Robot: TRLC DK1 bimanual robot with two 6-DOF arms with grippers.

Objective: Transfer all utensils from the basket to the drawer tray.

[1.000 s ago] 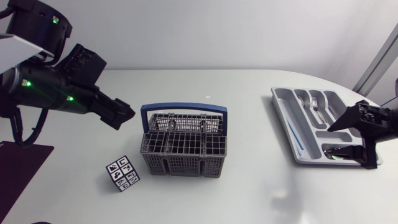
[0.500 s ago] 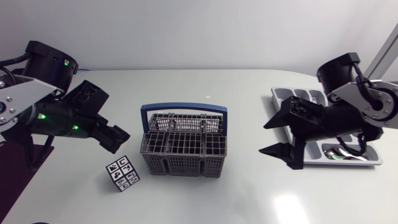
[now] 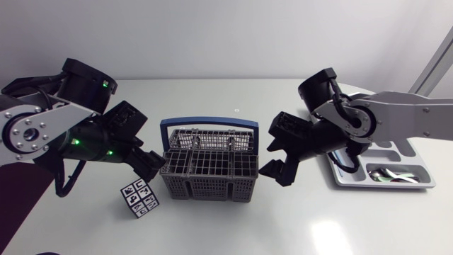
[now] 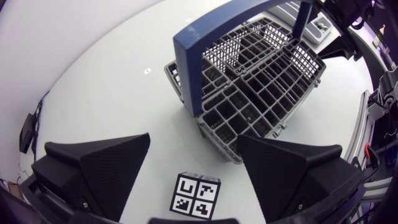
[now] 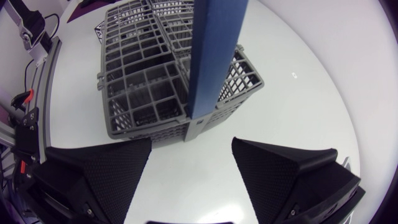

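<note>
- Basket (image 3: 209, 170): grey wire, blue handle (image 3: 209, 122) upright. It stands at the middle of the table (image 3: 233, 227), well apart from the tray.
- Tray (image 3: 382, 185): grey, at the table's right side. The right arm covers part of it. A utensil (image 3: 386, 172) lies in the front compartment; its kind cannot be told.
- Cube (image 3: 139, 198): black-and-white marker faces, on the table just beside the basket's front left corner.
- Left gripper (image 3: 154, 165): fingers apart, nothing between them. It sits at the basket's left end, above the cube, close to the basket wall.
- Left wrist view: the left gripper (image 4: 193, 140) points at a basket (image 4: 249, 87) corner just ahead. The cube (image 4: 196, 195) lies below the gap between the fingers.
- Right gripper (image 3: 270, 157): fingers apart, nothing between them. It sits at the basket's right end, near the wall but not touching it.
- Right wrist view: the right gripper (image 5: 192, 140) faces the basket (image 5: 149, 81) end. The handle (image 5: 217, 56) post stands just ahead of the gap between the fingers.
- Right arm: enters from the right edge and crosses over the tray.
</note>
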